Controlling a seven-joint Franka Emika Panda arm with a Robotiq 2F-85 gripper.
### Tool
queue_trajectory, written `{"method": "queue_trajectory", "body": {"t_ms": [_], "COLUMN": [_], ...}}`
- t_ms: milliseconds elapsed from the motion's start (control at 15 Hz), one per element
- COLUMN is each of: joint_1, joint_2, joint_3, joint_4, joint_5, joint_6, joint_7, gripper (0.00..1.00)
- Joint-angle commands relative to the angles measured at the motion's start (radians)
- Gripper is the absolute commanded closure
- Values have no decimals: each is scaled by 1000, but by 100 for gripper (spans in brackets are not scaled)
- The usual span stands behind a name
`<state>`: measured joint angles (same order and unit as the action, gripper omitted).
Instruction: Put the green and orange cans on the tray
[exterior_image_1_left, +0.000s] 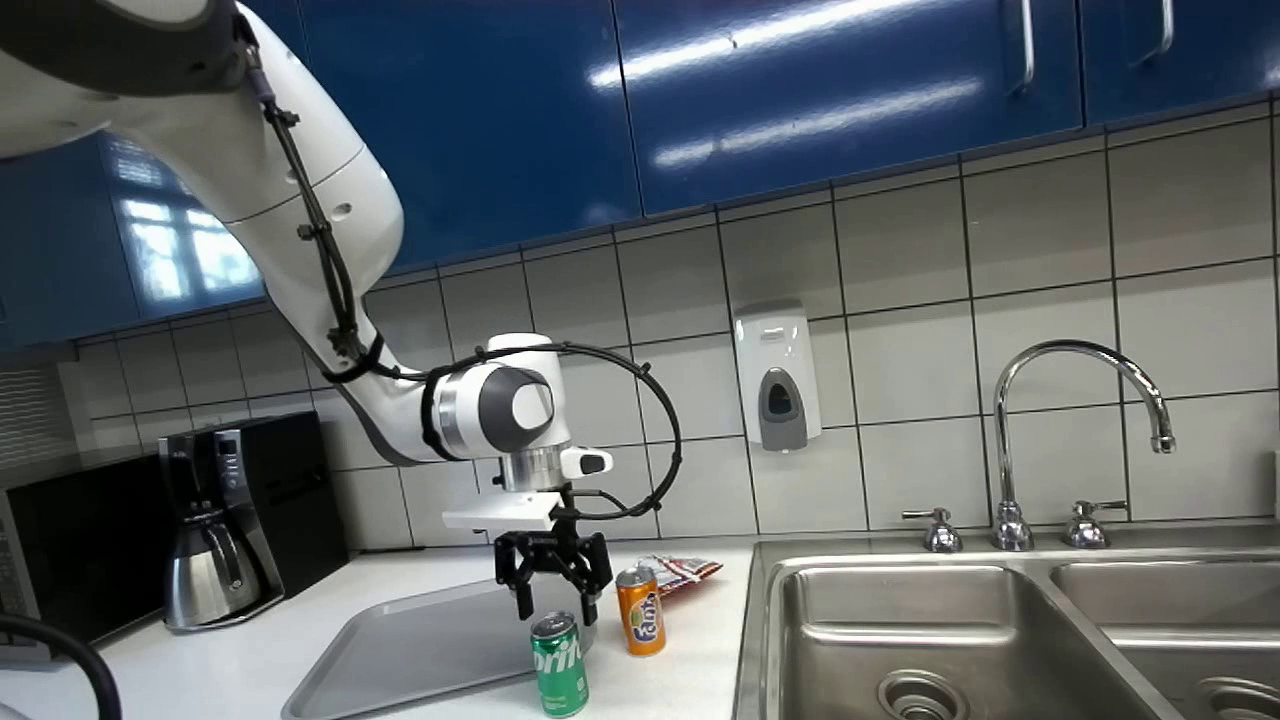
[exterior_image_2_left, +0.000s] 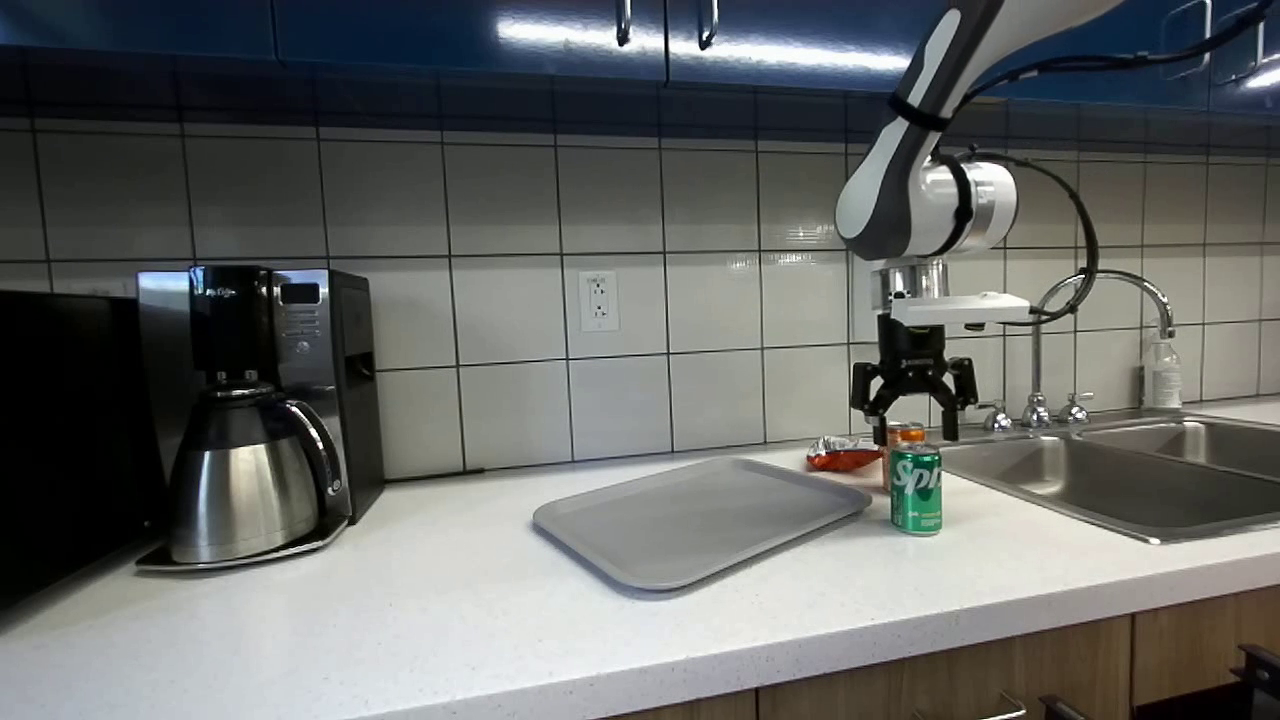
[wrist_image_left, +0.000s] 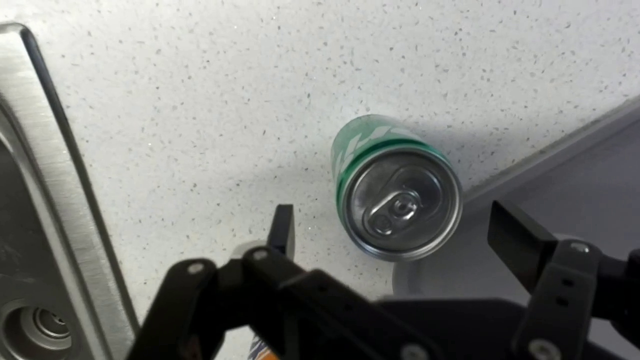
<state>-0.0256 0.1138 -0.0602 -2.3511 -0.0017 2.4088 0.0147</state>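
The green can stands upright on the counter beside the grey tray. The can also shows in an exterior view and in the wrist view. The orange can stands upright behind it, partly hidden in an exterior view; only a sliver of it shows in the wrist view. The tray has nothing on it. My gripper is open and points down just above the green can. In the wrist view its fingers are on either side of the can's top, apart from it.
A red and silver snack bag lies behind the orange can near the wall. The steel sink is set in the counter close to the cans. A coffee maker stands past the tray's far end. Blue cabinets hang overhead.
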Motion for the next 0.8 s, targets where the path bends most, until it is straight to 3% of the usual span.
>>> {"method": "queue_trajectory", "body": {"t_ms": [0,733], "joint_1": [-4,-6], "joint_2": [42,79], "joint_3": [13,13], "joint_4": [27,24], "joint_5": [11,8], "joint_6": [-3,-2], "joint_7": [-19,-16], "gripper": [0,0]}}
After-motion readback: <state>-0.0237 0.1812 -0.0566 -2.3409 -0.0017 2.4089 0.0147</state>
